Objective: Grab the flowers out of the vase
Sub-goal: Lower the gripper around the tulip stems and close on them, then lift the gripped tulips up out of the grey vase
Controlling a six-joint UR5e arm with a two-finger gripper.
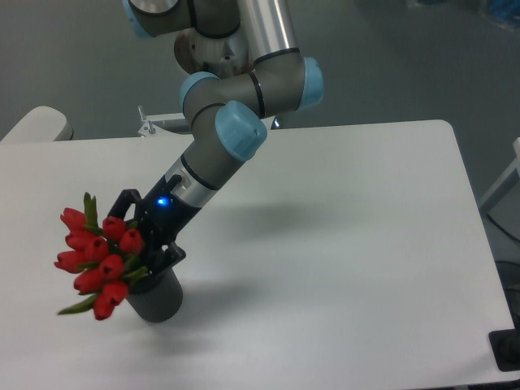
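Observation:
The flowers (pixel 96 258), a tight bunch of red tulip buds with green leaves, lean out to the left over the dark grey vase (pixel 162 302) near the table's front left. My gripper (pixel 143 247) comes down at a slant from the upper right. Its black fingers are closed around the base of the bunch, just above the vase's mouth. The stems and the mouth are hidden behind the fingers and the buds.
The white table (pixel 349 227) runs on in front of the vase and to its left. A metal bracket (pixel 162 123) sits at the back edge by the arm's base. A black object (pixel 505 349) lies beyond the front right corner.

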